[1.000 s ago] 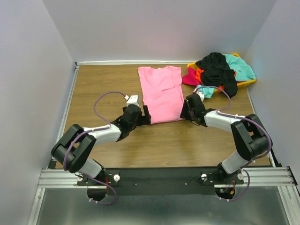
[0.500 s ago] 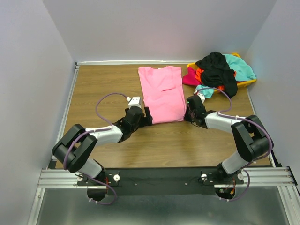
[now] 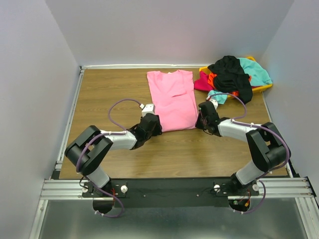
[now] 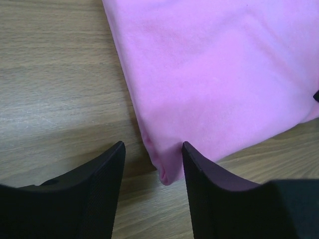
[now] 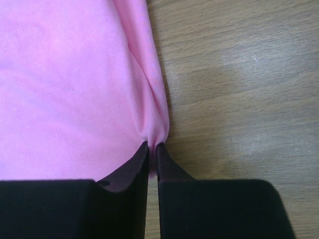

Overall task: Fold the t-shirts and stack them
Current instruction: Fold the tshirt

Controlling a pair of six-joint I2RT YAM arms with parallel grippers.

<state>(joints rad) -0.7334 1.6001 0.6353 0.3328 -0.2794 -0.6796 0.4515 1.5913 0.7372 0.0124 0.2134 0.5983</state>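
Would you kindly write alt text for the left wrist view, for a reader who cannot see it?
The left tool, its two black fingers apart, straddles the near corner of a pink t-shirt lying flat on a wooden table.

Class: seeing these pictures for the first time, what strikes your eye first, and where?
The bright pink t-shirt lies flat mid-table, the right gripper pinched shut on one near corner, the left gripper open around the other. At the far right, a heap of black, teal and red shirts spills over a yellow bin.
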